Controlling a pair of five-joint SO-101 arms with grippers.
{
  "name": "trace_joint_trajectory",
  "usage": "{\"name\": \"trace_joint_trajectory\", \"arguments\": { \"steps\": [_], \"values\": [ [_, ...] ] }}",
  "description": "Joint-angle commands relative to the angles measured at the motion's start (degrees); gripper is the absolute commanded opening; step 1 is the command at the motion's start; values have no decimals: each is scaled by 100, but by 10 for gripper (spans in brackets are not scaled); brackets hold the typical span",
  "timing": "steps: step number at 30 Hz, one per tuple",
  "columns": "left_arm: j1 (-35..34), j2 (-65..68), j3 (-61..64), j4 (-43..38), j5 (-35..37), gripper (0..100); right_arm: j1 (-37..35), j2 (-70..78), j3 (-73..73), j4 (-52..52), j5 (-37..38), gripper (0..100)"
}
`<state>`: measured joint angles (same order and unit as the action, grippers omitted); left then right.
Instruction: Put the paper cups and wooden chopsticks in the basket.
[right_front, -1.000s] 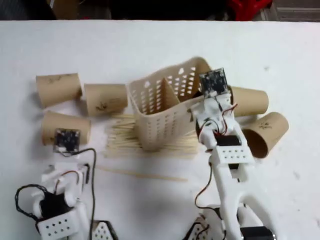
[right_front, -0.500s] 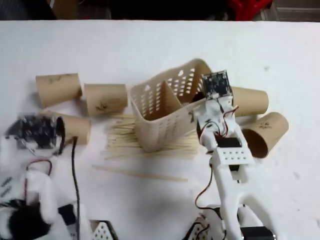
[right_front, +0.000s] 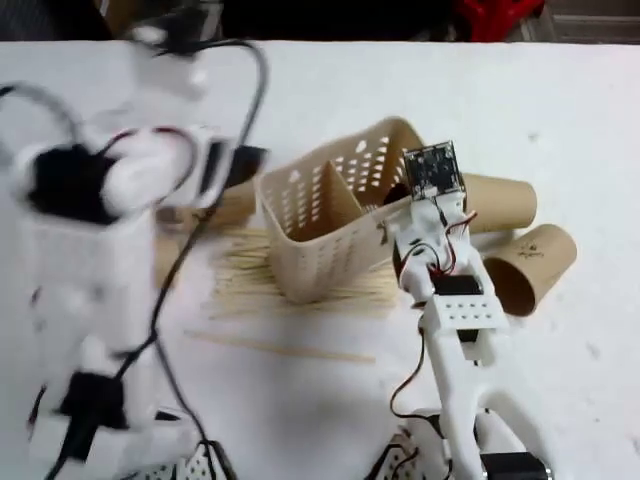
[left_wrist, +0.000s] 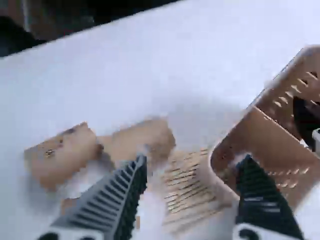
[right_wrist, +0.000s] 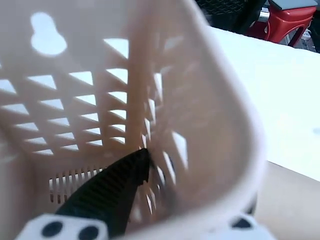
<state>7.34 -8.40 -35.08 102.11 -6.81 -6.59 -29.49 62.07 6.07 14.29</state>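
The cream slotted basket (right_front: 330, 225) stands tilted at mid-table on a heap of wooden chopsticks (right_front: 245, 272). My right gripper (right_front: 398, 203) is shut on the basket's right-hand wall (right_wrist: 210, 125), with one black finger (right_wrist: 112, 192) inside it. Two paper cups (right_front: 497, 203) (right_front: 537, 265) lie on their sides right of that arm. My left arm (right_front: 130, 180) is raised and blurred over the left side of the table. My left gripper (left_wrist: 194, 162) hangs open above two lying cups (left_wrist: 60, 152) (left_wrist: 141, 142), the chopsticks (left_wrist: 190, 185) and the basket's corner (left_wrist: 250, 135).
One loose chopstick (right_front: 280, 348) lies alone in front of the heap. The table's far edge (right_front: 400, 42) borders dark clutter and a red stool. The left arm's cable (right_front: 255, 90) loops over the table left of the basket.
My left arm has swung up from the near left edge toward the far side and now covers the left cups. The right arm and basket have barely shifted.
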Motion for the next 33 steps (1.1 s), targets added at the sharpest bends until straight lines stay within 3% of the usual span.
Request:
{"name": "trace_joint_trajectory", "arguments": {
  "steps": [1, 12, 20, 22, 23, 27, 33],
  "values": [
    [409, 699, -360, 9, 105, 324, 40, 22, -18, -92, -18, 19],
    [374, 2316, -360, -563, -211, 308, 40, -22, -18, -84, -18, 24],
    [382, 3081, -369, -1363, -721, 98, 40, -31, -53, -40, 35, 26],
    [382, 3108, -369, -1521, -844, 14, 40, -31, -53, -22, 35, 50],
    [391, 3108, -369, -1538, -888, 21, 40, -31, -62, 57, 35, 76],
    [426, 3152, -563, -1407, -1064, 22, 40, -330, -334, 919, 35, 153],
    [426, 3160, -1662, -607, -1064, 20, 40, -1508, -396, 2475, 0, 158]
  ]
}}
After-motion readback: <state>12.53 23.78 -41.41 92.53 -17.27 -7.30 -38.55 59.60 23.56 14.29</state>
